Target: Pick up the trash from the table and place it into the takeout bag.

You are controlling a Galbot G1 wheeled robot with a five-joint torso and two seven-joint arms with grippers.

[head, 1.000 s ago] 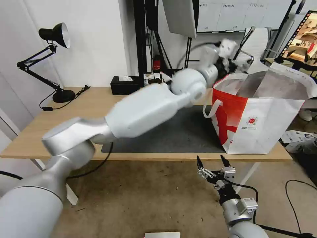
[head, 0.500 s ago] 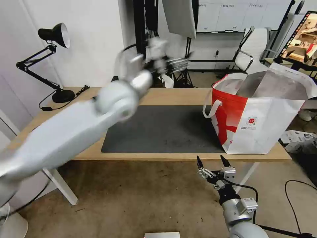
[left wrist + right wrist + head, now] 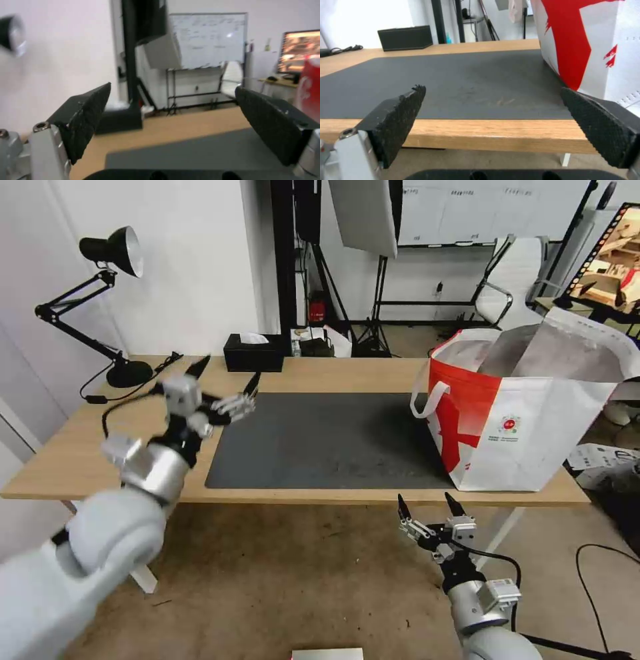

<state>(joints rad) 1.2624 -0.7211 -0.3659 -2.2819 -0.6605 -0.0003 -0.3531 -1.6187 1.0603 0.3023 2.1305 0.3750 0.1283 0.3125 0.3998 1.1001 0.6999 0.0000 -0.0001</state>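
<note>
No trash shows on the table (image 3: pixel 80 453) or on its dark grey mat (image 3: pixel 333 440). The takeout bag (image 3: pixel 533 427), white with a red side panel and foil lining, stands open at the table's right end. My left gripper (image 3: pixel 228 372) hovers open and empty above the mat's far left corner, well left of the bag. In the left wrist view its fingers (image 3: pixel 83 117) are spread wide over the mat (image 3: pixel 186 155). My right gripper (image 3: pixel 427 507) is held open just in front of the table's front edge. Its wrist view shows its fingers (image 3: pixel 400 117) facing the mat (image 3: pixel 470 82) and the bag (image 3: pixel 586 50).
A black tissue box (image 3: pixel 252 352) sits at the table's back edge, just behind the left gripper. A black desk lamp (image 3: pixel 110 250) stands at the back left with its cord on the wood. Stands, a chair and a screen are behind the table.
My left arm has swung from above the bag's mouth leftwards across the table and now hovers by the mat's left edge. The right arm has not moved.
</note>
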